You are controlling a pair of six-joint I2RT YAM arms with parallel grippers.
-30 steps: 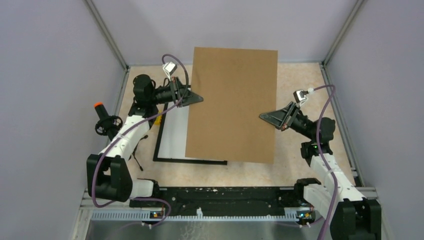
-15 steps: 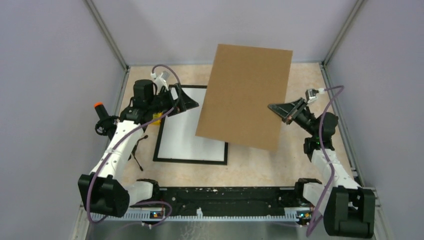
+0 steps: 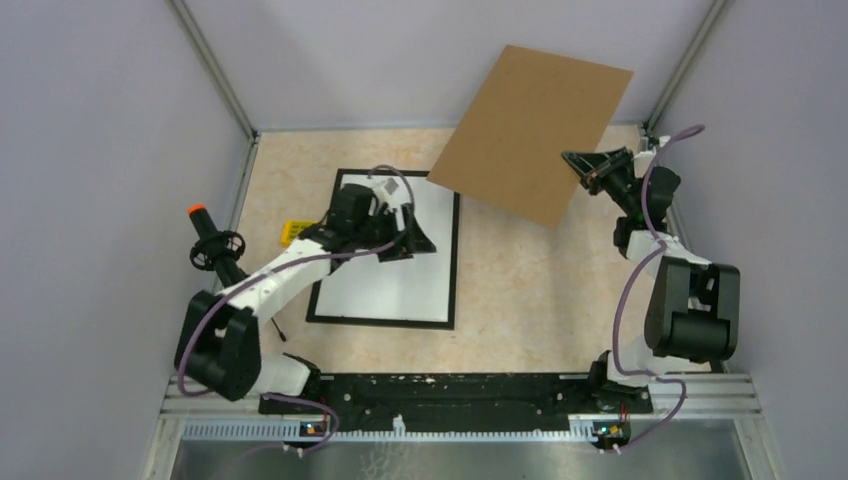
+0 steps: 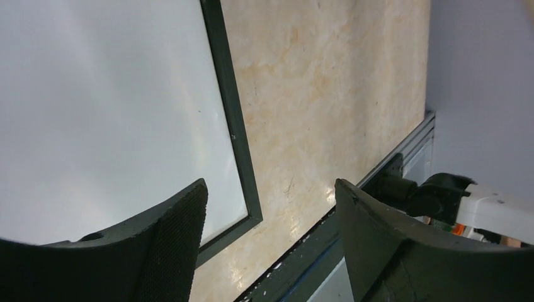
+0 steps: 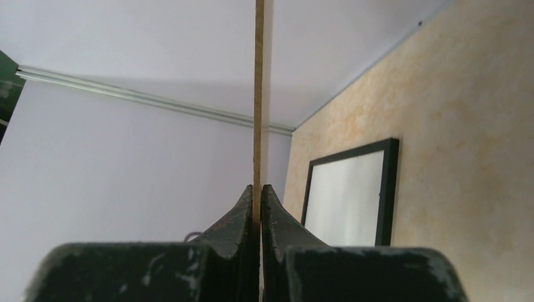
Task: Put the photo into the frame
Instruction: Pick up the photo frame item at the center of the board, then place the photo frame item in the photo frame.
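The black frame (image 3: 455,250) lies flat on the table left of centre. A plain white rectangle (image 3: 375,280) fills it, which fits the photo lying face down; no picture side shows. My left gripper (image 3: 418,240) hovers open over the frame's right half with nothing between its fingers. The left wrist view shows this gripper (image 4: 271,189) above the frame's corner (image 4: 230,126) and the white sheet (image 4: 107,113). My right gripper (image 3: 580,165) is shut on the edge of a brown cardboard sheet (image 3: 530,130), held tilted in the air at the back right. The right wrist view sees that gripper (image 5: 260,189) and the sheet (image 5: 259,94) edge-on.
A small yellow object (image 3: 297,232) lies left of the frame. An orange-topped black knob (image 3: 205,240) stands by the left wall. A black rail (image 3: 450,390) runs along the near edge. Grey walls enclose the beige table (image 3: 530,280) on three sides.
My left gripper let go of the cardboard, opened and came down over the frame. The right gripper carried the cardboard to the back right, uncovering the whole frame.
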